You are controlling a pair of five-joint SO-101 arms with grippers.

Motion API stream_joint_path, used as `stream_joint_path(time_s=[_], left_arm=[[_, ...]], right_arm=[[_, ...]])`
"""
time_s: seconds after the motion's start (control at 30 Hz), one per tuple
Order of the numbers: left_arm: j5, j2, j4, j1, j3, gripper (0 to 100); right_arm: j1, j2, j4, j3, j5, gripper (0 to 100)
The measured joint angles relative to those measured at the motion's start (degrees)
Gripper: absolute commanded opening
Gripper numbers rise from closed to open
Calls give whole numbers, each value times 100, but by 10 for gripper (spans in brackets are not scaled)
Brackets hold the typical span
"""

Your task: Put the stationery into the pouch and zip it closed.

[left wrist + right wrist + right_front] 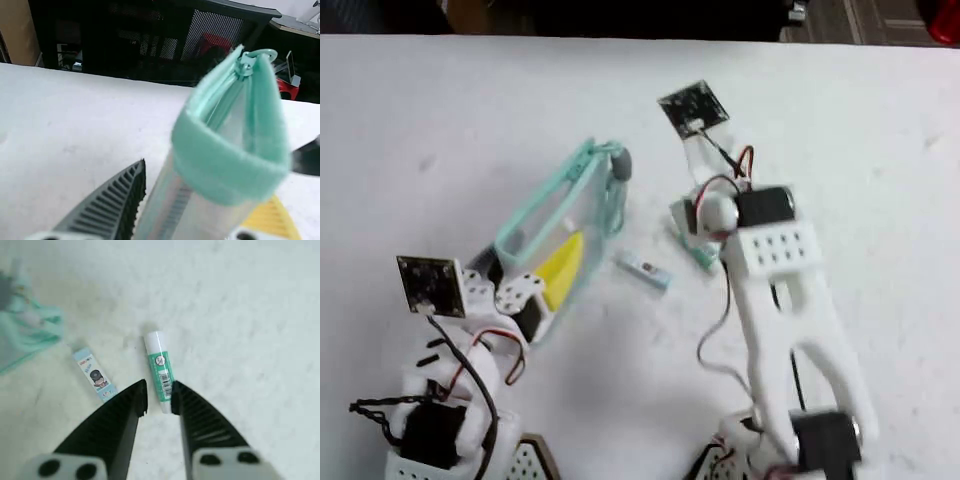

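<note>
The left gripper (pixel 523 296) sits at the pouch's near end, jaws pinching its clear wall. The pouch (pixel 552 212), clear with mint trim, lies on the white desk (pixel 470 130) with its mouth unzipped and its zipper pull (pixel 251 59) at the far end. A yellow piece (pixel 565 265) lies inside it. Just right of the pouch, a small blue-sleeved eraser (pixel 95 375) rests on the desk. Further right of the pouch lies a green-and-white glue stick (pixel 160 370). The right gripper (pixel 159 392) is low over it, jaws slightly spread, tips either side of the stick's end.
</note>
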Motion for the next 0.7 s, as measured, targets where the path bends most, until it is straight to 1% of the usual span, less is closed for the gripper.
stream_joint_path(time_s=[0.13, 0.37, 0.43, 0.53, 0.6, 0.67, 0.7], left_arm=[[0, 0, 0, 0, 0, 290], [0, 0, 0, 0, 0, 290], [0, 0, 0, 0, 0, 290], [0, 0, 0, 0, 0, 290], [0, 0, 0, 0, 0, 286], [0, 0, 0, 0, 0, 286], [0, 0, 0, 0, 0, 286]], right_arm=[[0, 1363, -167, -79, 18, 222], [79, 3191, -492, -897, 18, 221], [70, 3596, -510, -1143, 18, 172], [114, 4009, -501, -1512, 18, 5], [211, 4132, -501, -1749, 18, 37], [343, 4149, -484, -1890, 18, 12], [378, 4149, -431, -1960, 18, 18]])
